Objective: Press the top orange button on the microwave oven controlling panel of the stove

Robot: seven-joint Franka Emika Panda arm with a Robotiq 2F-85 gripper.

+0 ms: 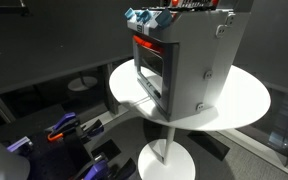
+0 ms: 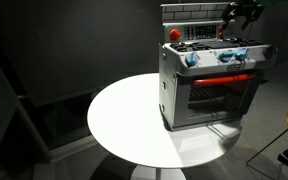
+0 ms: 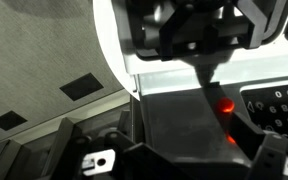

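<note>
**Pincer (image 2: 241,12) hangs over the toy stove, close to the panel**

Pincer and arm show in an exterior view as a dark shape above the far top edge of the grey boxy metal toy stove (image 2: 174,95), toward its right corner. Whether it is released or clenched cannot be told: the fingers are too small and dark there. In the wrist view the pincer's black fingers show along the bottom edge. Near them glow two red-orange marks (image 3: 226,105); I cannot tell if anything touches them.

The narrow dark microwave oven controlling panel with its red-orange glow (image 2: 220,78) runs along the stove's raised back, above the dark framed window door (image 2: 216,100) and the row of blue-white knobs (image 2: 192,58). It is close to the pincer; I cannot tell if they touch. A small red knob (image 2: 174,33) sits at the top left of the stove.

The stove stands on the right part of a round white table (image 2: 119,115). Seen from the side in an exterior view, the stove (image 1: 209,60) shows its red oven door handle facing left.
</note>
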